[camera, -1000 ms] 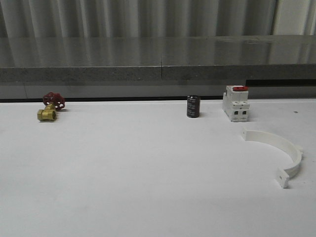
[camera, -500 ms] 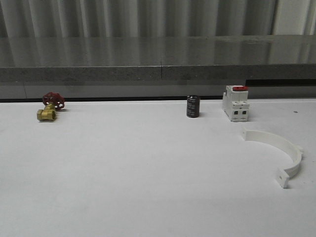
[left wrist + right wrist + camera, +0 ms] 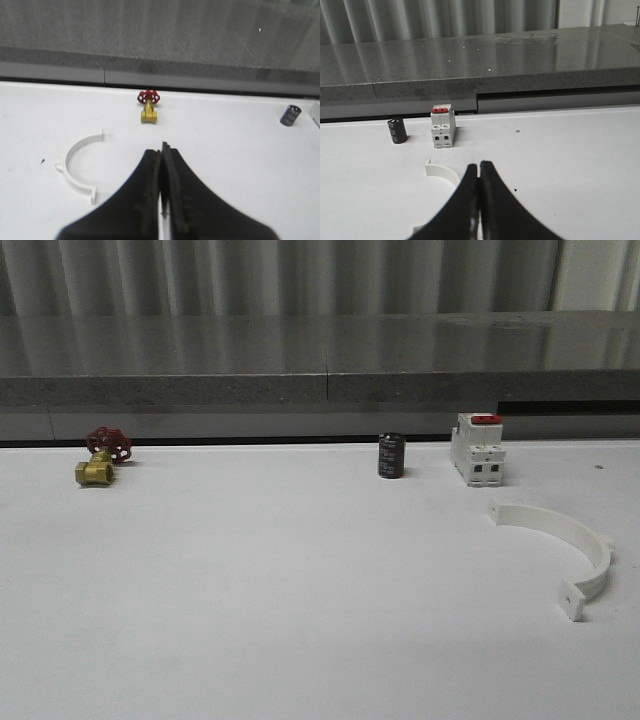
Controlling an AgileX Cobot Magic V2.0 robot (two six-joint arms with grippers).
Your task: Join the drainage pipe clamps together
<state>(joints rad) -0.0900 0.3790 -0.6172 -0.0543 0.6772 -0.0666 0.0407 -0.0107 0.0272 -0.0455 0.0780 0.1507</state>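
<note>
White half-clamps (image 3: 570, 553) (image 3: 77, 165) unmoved on my table (image 3: 250, 590) since a second ago, left gripper (image 3: 161, 190) and right gripper (image 3: 479, 195) pressed together, nothing started

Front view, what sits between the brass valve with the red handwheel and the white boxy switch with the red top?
In the front view, a small black cylinder stands between the brass valve and the white switch, close to the switch; the rest is bare white table.

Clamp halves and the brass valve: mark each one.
right clamp half (image 3: 578, 537), front view, on its curved band
left clamp half (image 3: 71, 168), left wrist view, on its curved band
brass valve (image 3: 95, 472), front view, on its brass body
</note>
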